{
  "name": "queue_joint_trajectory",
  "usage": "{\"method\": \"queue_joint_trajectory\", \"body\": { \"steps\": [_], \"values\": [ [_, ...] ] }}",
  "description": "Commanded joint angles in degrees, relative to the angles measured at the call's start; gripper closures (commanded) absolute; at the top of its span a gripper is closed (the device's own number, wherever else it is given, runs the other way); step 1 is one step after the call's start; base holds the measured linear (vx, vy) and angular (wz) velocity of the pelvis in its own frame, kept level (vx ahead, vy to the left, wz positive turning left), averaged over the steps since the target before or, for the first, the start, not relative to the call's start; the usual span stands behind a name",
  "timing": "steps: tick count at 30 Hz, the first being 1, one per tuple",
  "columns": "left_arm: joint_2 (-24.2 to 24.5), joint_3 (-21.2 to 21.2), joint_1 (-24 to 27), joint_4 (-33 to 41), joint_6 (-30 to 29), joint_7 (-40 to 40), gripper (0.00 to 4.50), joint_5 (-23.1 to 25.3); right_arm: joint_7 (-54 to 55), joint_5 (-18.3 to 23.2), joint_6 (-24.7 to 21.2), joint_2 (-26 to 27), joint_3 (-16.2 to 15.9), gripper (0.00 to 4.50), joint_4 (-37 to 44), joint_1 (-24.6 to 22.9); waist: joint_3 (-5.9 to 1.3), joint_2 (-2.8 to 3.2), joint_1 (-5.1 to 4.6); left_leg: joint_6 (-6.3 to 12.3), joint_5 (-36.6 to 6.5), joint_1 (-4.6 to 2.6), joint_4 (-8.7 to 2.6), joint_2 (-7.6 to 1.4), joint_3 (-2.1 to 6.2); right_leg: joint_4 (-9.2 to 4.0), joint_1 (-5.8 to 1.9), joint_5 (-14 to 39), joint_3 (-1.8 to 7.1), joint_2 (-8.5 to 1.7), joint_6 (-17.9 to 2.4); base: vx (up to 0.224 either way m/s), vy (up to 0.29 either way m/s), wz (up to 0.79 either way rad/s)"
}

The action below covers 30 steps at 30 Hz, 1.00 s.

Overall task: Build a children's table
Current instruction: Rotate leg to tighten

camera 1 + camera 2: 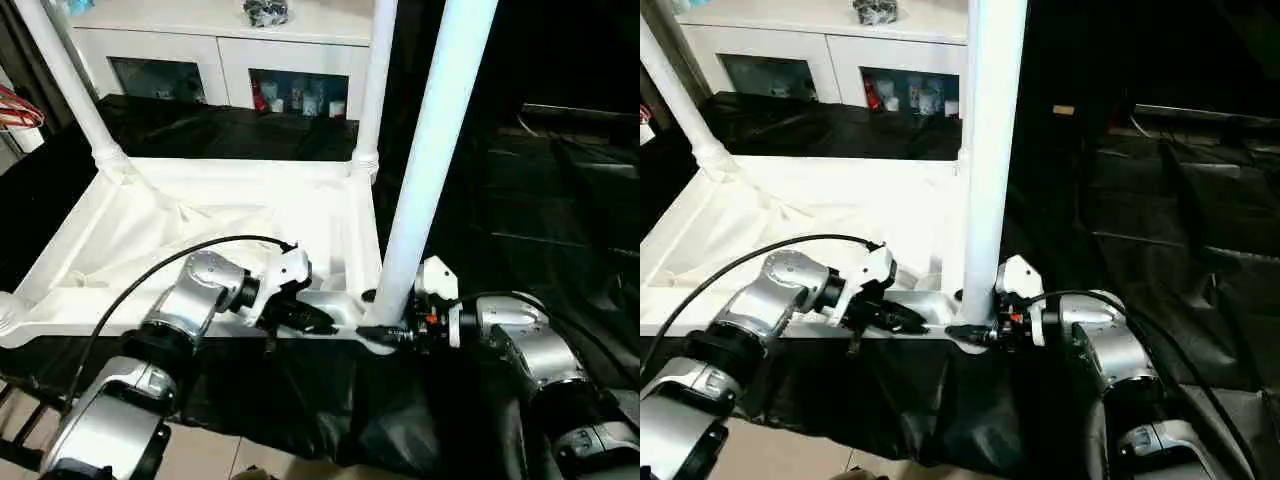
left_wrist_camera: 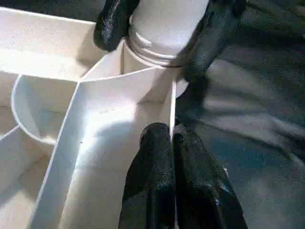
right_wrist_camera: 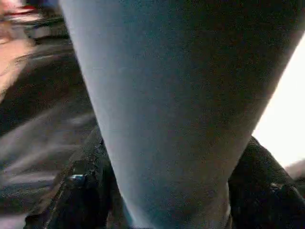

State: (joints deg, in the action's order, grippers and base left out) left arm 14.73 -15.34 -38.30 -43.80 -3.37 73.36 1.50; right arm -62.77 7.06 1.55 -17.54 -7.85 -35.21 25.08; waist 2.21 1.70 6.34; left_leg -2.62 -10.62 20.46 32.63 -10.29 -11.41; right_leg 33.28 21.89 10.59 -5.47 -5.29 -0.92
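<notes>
Currently I have the right gripper [image 1: 385,335] clamped around the base of the near table leg [image 1: 430,150], which stands upright in the near right corner socket of the upturned table top [image 1: 150,240]. My left gripper [image 2: 172,138], fingers pressed together, pinches the top's near rim just beside that socket. Beyond, two more legs [image 1: 372,90] stand in the far corners. Behind the top sits a white cabinet [image 1: 220,45].

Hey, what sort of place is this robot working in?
Probably an indoor room set up as a test space: a white cabinet with glass doors behind, black sheeting over the work surface, and an upturned children's table being assembled.
</notes>
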Motion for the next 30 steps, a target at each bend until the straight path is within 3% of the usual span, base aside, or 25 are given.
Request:
{"method": "queue_joint_trajectory", "body": {
  "steps": [1, 2, 5, 10, 13, 16, 18, 20, 25, 30],
  "values": [
    [-4.90, 1.42, -2.64, -0.90, 0.99, -7.89, 4.50, -0.46, 9.51, -2.92, -1.70, 4.67, -1.44, 1.84, -5.89, 1.08, -2.87, -0.45, -0.15, 2.48, -13.76, -0.72, -3.88, -3.73, 1.60, -3.98, -2.22, 15.81, 3.16, -4.67, -12.91, 0.000, 0.000, 0.00],
    [-6.12, 1.84, -3.29, -1.86, 0.92, -11.22, 4.50, 0.04, 14.54, -3.63, -1.61, 6.02, -0.54, 1.84, -8.37, 2.36, -2.70, -0.23, -0.82, 0.86, -15.37, -0.77, -4.06, -3.52, 1.85, -4.28, -2.05, 19.00, 3.11, -4.72, -12.14, 0.000, 0.000, 0.00],
    [-9.08, 2.65, -4.53, -3.32, -0.17, -18.14, 4.50, 0.76, 23.74, -3.95, -1.14, 8.84, 1.54, 1.84, -12.95, 4.89, -2.65, -0.29, -1.58, 0.03, -17.25, -0.98, -4.16, -3.35, 2.00, -4.95, -1.95, 22.64, 3.04, -4.66, -10.50, 0.000, 0.000, 0.00],
    [-14.10, 4.29, -6.27, -5.42, -0.74, -30.43, 4.50, 1.83, 38.47, -3.48, -1.91, 13.43, 5.87, 1.84, -18.51, 8.45, -2.98, -0.34, -1.56, 1.64, -13.69, -0.69, -3.86, -3.23, 1.70, -4.48, -1.99, 16.91, 3.21, -4.49, -11.36, 0.000, 0.000, 0.00],
    [-15.78, 4.26, -6.40, -5.88, 0.38, -31.51, 4.50, 1.93, 39.97, -4.31, -0.41, 15.04, 5.65, 1.84, -20.21, 9.21, -3.20, -0.30, -1.38, 2.64, -11.82, -0.48, -3.69, -3.23, 1.66, -4.13, -2.24, 13.42, 3.12, -4.46, -11.80, 0.000, 0.000, 0.00],
    [-16.26, 3.90, -6.26, -5.83, 0.77, -31.19, 4.50, 2.09, 38.97, -3.37, 1.24, 15.84, 6.65, 1.84, -21.43, 9.71, -3.28, -0.33, -1.38, 4.02, -10.61, -0.31, -3.55, -3.21, 1.57, -3.71, -2.35, 9.89, 3.06, -4.35, -12.73, 0.000, 0.000, 0.00],
    [-15.86, 3.36, -5.69, -4.96, 1.03, -29.23, 4.50, 2.01, 37.57, -1.63, 1.61, 15.72, 8.28, 1.28, -21.44, 9.91, -3.21, -0.27, -1.35, 4.54, -10.88, -0.35, -3.54, -3.22, 1.52, -3.79, -2.37, 9.98, 3.08, -4.42, -13.08, 0.000, 0.000, 0.00],
    [-15.26, 2.73, -4.98, -4.06, 1.36, -26.65, 4.50, 1.62, 36.31, -1.63, 2.27, 15.10, 8.49, 1.15, -21.74, 10.13, -3.16, -0.28, -1.36, 4.56, -11.68, -0.35, -3.62, -3.27, 1.55, -3.93, -2.40, 11.39, 3.05, -4.44, -13.00, 0.000, 0.000, 0.00],
    [-13.56, 1.71, -3.27, -1.84, 1.14, -22.02, 4.50, 1.07, 30.92, -3.62, 5.49, 12.20, 5.89, 0.69, -20.44, 9.15, -3.22, -0.26, -1.34, 4.91, -10.96, -0.24, -3.54, -3.41, 1.51, -3.58, -2.48, 9.18, 3.02, -4.39, -13.70, 0.000, 0.000, 0.00],
    [-10.41, 1.17, -2.39, -0.93, 1.56, -16.51, 4.50, 0.85, 16.24, -2.77, 6.54, 8.05, 2.93, 0.69, -14.48, 5.67, -3.21, -0.29, -0.72, 6.71, -9.92, -0.06, -3.33, -3.51, 1.36, -3.44, -2.70, 8.57, 2.86, -4.25, -13.61, 0.000, 0.000, 0.00]
  ]
}}
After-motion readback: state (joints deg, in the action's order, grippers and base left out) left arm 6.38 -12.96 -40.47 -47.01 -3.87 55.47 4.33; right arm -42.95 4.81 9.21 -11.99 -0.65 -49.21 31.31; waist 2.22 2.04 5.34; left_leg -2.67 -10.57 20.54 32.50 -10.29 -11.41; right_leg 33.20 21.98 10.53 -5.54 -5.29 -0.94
